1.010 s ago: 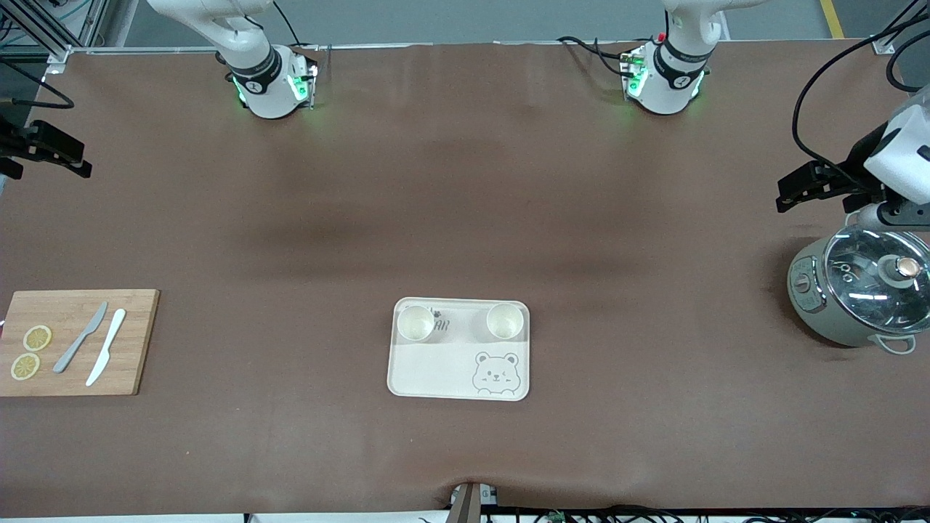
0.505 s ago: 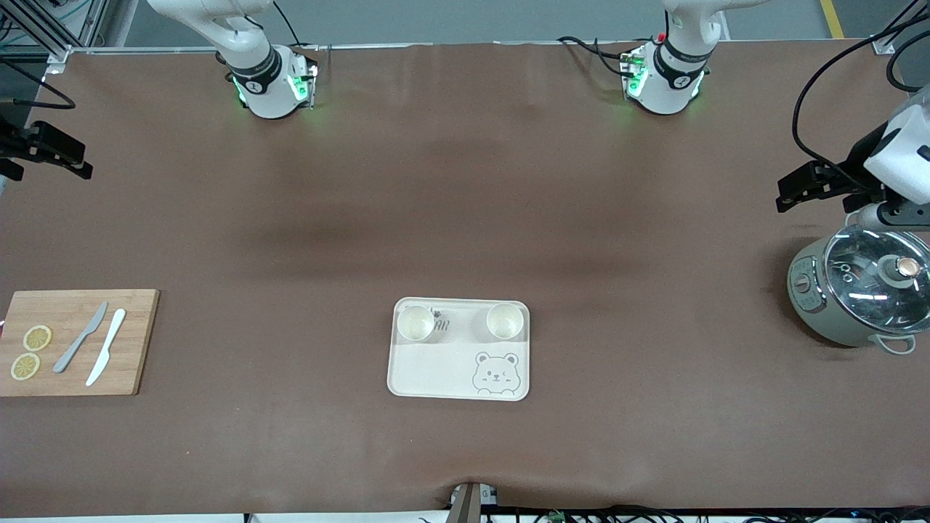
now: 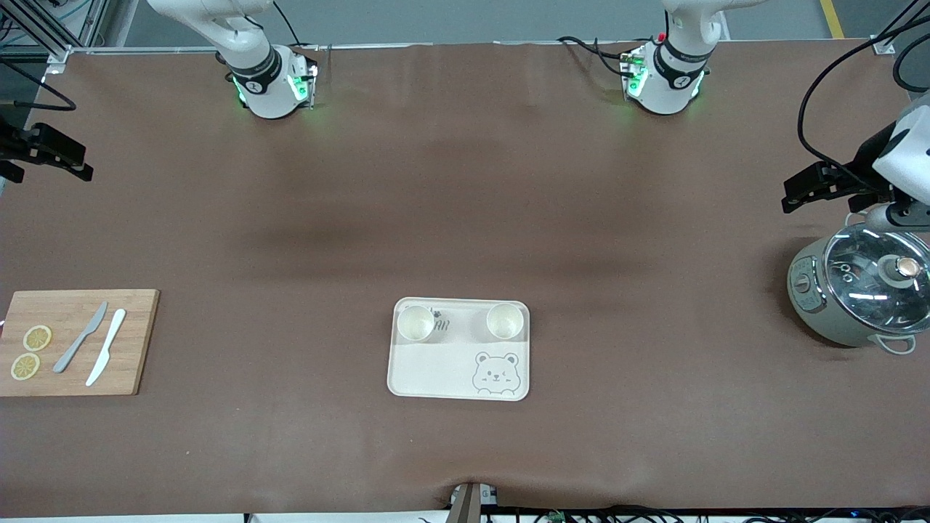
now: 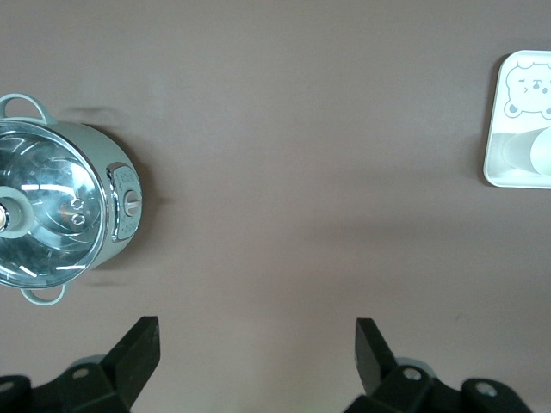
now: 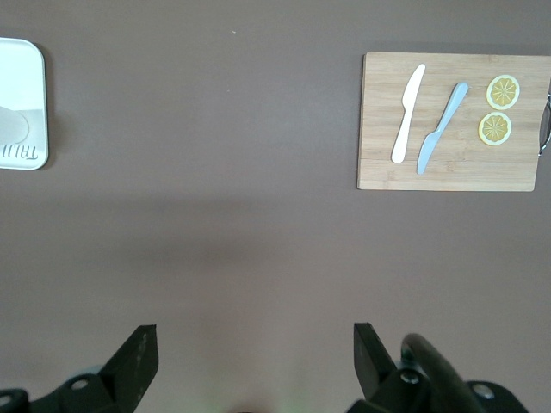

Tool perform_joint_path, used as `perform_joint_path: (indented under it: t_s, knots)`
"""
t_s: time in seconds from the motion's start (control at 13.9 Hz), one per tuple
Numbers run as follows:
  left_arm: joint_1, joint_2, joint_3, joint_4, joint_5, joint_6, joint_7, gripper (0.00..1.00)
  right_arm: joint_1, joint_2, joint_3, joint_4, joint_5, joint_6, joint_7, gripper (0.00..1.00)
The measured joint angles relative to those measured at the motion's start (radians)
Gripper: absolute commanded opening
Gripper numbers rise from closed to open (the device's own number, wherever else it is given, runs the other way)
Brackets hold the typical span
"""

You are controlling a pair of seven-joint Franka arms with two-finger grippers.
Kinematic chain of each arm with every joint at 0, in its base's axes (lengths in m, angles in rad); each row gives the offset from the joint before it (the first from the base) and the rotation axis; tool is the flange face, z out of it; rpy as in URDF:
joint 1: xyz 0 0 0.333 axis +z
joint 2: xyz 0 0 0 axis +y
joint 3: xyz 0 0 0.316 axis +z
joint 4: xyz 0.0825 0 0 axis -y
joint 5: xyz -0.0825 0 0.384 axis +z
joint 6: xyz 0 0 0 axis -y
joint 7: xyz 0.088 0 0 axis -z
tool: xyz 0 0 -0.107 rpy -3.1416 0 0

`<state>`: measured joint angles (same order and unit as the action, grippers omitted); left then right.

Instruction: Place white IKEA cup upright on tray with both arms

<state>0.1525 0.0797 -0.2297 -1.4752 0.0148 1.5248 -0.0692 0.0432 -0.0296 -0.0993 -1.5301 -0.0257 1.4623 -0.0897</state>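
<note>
1. Cups: two white cups already stand on the tray (image 3: 459,363), one (image 3: 415,322) toward the right arm's end, the other (image 3: 505,320) toward the left arm's end; both sit in the tray's row farther from the front camera, well apart from each other.
2. Bearing: the left end effector (image 3: 817,189) hangs high beside the pot (image 3: 861,290) at the left arm's end of the desk (image 3: 465,181); the right end effector (image 3: 51,149) hangs at the right arm's end, above the desk near the cutting board (image 3: 76,341); the tray lies between them, about midway, so neither arm looks clearly nearer.
3. Long axis: the tray's long side runs along the line from one arm's end to the other; each cup is closer to its own arm's side.
4. End effectors: both spread wide and hold nothing, as each wrist view shows.
5. Look: both cups are upright, mouths up, pale insides visible; the tray is cream with a grey bear face at one corner.
6. Judgement: the task seems finished; no cup remains off the tray.
</note>
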Motion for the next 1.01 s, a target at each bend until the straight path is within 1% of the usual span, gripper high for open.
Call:
perform_joint_path:
  t_s: [1.01]
  knots:
    - [0.017,0.000,0.000,0.000,0.000,-0.021,0.032,1.00,0.000,0.001,0.002,0.000,0.001,0.001,0.000,1.00]
